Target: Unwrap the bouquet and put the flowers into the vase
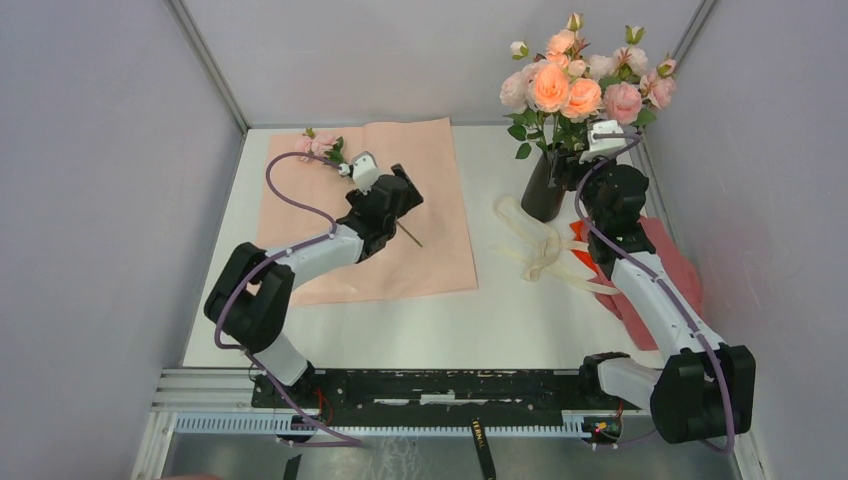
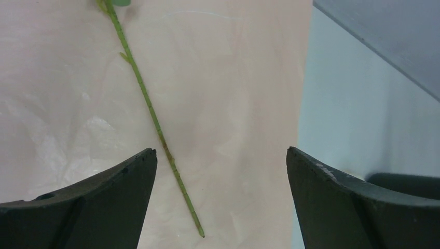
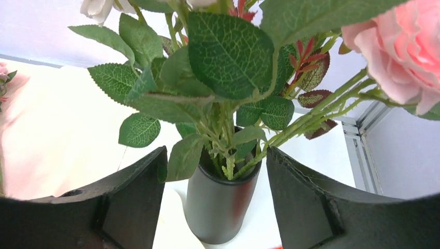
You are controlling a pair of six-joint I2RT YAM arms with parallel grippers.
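loose rose (image 1: 322,143): the only one seen outside the vase; lies flat on the opened wrapping paper (image 1: 420,160), left side of the tabletop (image 1: 500,320)
stem (image 2: 150,106) axis: diagonal, bloom far-left, cut end near-right; in the left wrist view it crosses the closing line steeply
left jaws: spread fully, empty, hanging over the lower stem; the stem sits off-centre, close to the jaw on that view's left
right jaws: parted wide, holding nothing; the vase (image 3: 218,207) neck shows in the gap, no clear contact
flowers (image 1: 570,85): upright in the vase, far right
nearer arm: left, directly above; right is well apart
next, my read: centre on the stem, drop, pinch higher up; a grip near the cut end probably lets the bloom sag
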